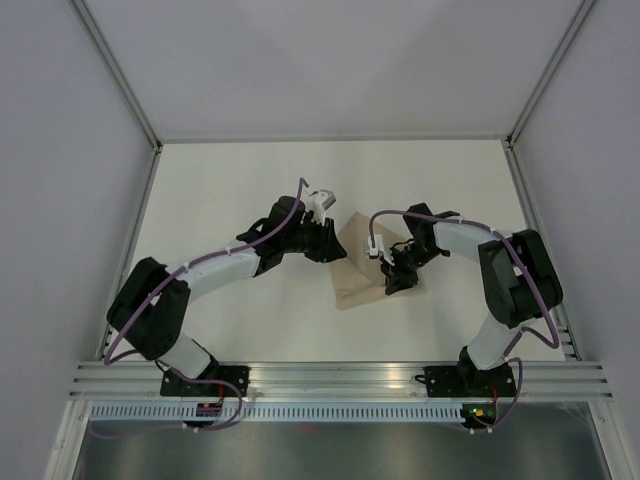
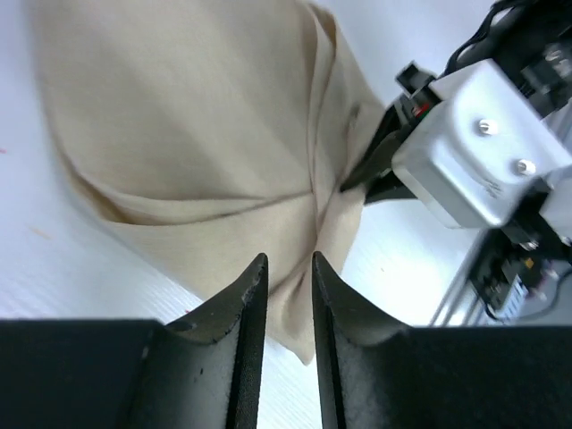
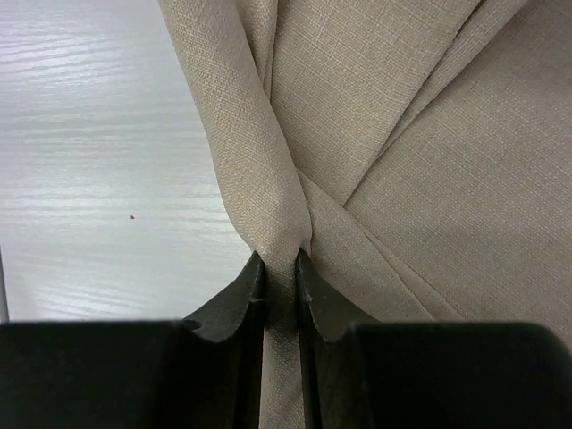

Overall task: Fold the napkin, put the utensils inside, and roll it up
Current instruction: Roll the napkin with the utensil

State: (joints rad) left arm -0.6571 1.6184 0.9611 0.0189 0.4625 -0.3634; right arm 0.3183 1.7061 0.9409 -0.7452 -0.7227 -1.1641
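The beige napkin lies crumpled and partly folded on the white table, between my two grippers. My right gripper is on its right side, shut on a bunched fold of the napkin; the cloth runs pinched between the tips of the right gripper. My left gripper hovers at the napkin's left edge. In the left wrist view the left gripper has its jaws apart, with a napkin corner lying on the table beneath the gap, untouched. The utensils are out of view.
The right arm's white wrist block sits over the napkin. Purple cables loop over both arms. Aluminium rails line the near edge, and enclosure walls bound the bare white table.
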